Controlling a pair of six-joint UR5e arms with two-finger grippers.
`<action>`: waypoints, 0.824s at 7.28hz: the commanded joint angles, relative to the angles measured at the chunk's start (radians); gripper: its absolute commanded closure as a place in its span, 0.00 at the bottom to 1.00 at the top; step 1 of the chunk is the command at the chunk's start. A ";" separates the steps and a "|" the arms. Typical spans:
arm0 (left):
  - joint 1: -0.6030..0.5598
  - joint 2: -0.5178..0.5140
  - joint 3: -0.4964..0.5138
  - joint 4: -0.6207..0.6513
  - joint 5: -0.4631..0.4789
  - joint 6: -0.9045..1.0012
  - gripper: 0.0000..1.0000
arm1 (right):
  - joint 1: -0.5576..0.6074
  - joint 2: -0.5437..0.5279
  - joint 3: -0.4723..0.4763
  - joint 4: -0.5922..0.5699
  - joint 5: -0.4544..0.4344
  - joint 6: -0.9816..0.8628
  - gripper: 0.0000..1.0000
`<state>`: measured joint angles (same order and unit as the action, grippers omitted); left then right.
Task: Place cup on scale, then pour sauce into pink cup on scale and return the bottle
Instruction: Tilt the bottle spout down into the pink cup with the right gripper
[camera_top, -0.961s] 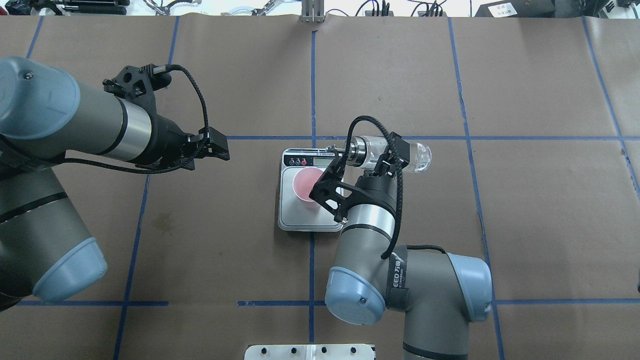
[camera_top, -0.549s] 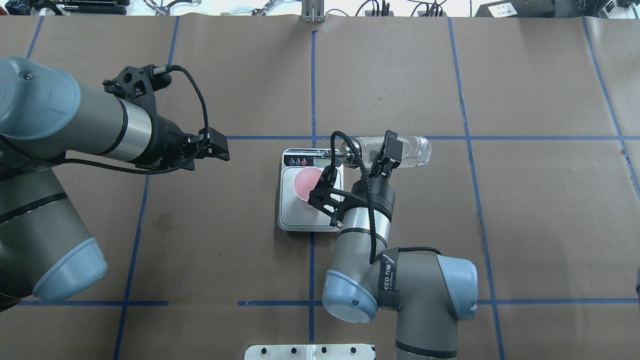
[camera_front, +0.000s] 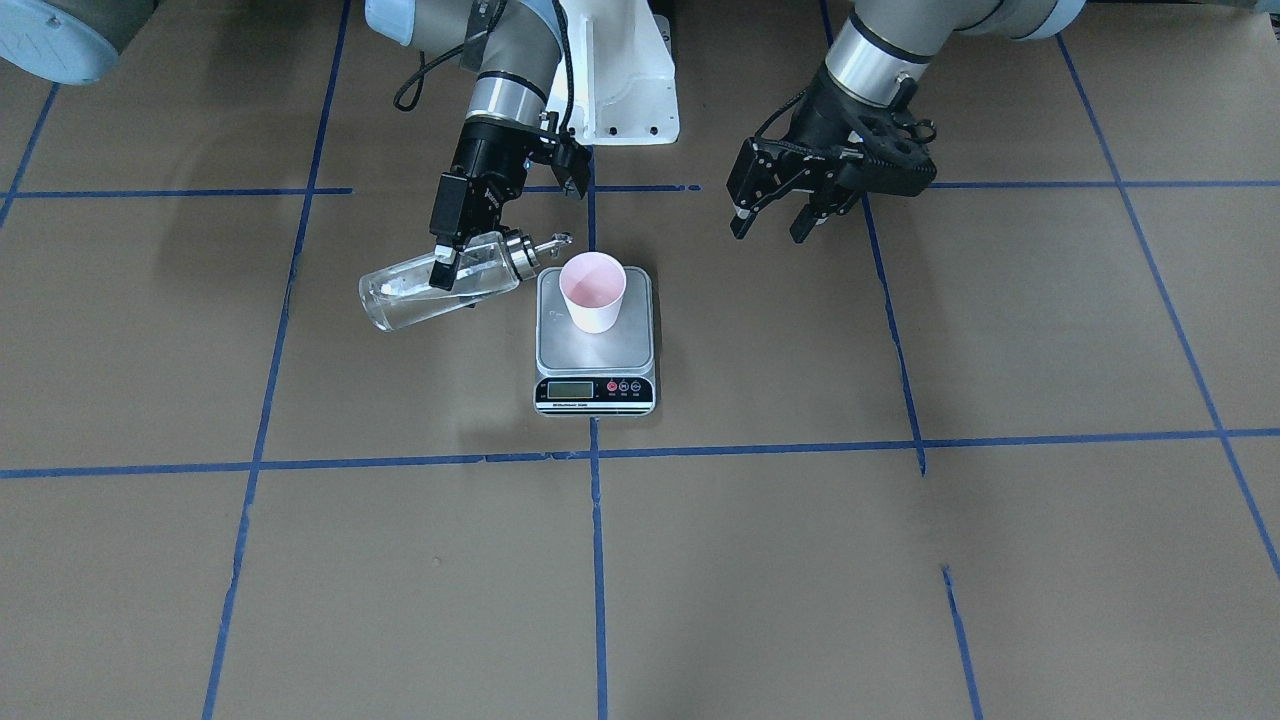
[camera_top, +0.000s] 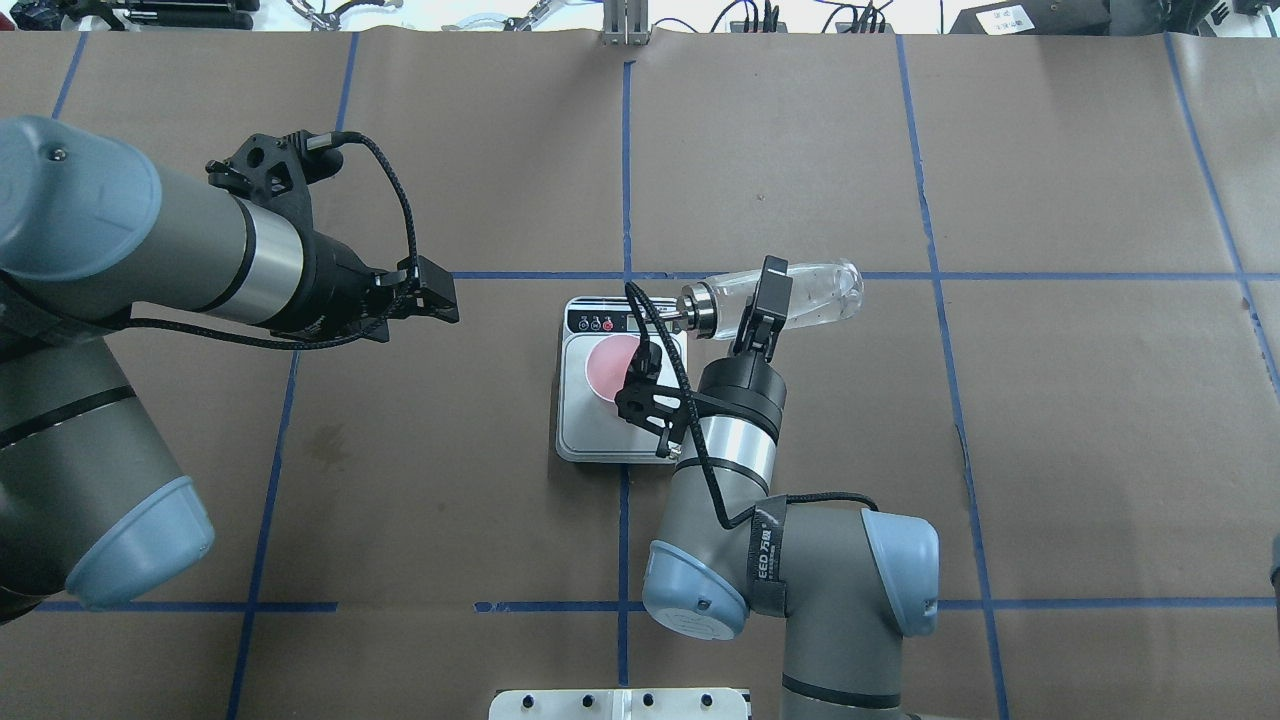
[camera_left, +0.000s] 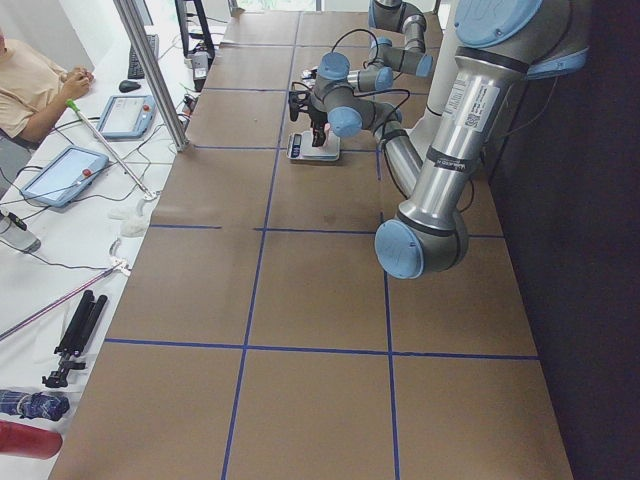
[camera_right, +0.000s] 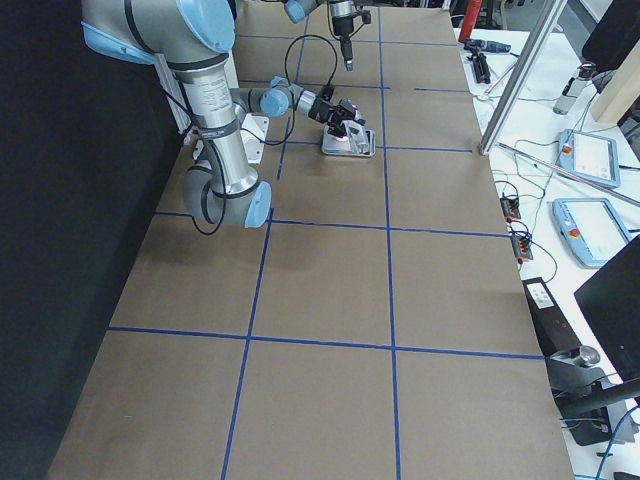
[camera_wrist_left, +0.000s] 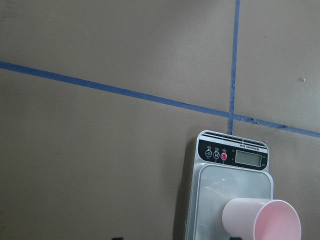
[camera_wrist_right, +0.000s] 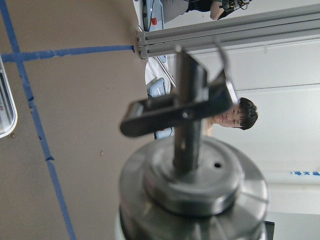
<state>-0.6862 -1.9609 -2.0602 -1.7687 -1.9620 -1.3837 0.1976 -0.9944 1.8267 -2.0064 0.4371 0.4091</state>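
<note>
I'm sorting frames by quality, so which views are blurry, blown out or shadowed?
Right wrist view: the cap of the bottle fills the frame, soft and out of focus. Overhead view: the strip beyond the table is blown out white. Front-facing view: even light, scale sharp, only soft shadows. Left wrist view: crisp, cup cropped at the bottom edge.

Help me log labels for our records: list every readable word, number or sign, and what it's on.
"EED", then Chinese characters too small to make out: on the black strap around the right arm.
Scale, front strip: print by the buttons and on the display is too small to read.
Blue print on the wall, right wrist view: too blurred to read.
</note>
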 joint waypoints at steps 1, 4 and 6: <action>0.001 0.001 0.002 0.000 0.000 0.000 0.23 | 0.000 0.003 -0.029 0.000 -0.021 -0.058 1.00; 0.002 0.001 0.005 0.000 0.000 0.000 0.23 | 0.000 0.023 -0.073 0.000 -0.043 -0.085 1.00; 0.002 -0.001 0.008 0.000 0.000 0.000 0.23 | 0.000 0.025 -0.098 0.000 -0.066 -0.110 1.00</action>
<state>-0.6842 -1.9614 -2.0536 -1.7687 -1.9620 -1.3837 0.1979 -0.9717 1.7439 -2.0064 0.3890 0.3176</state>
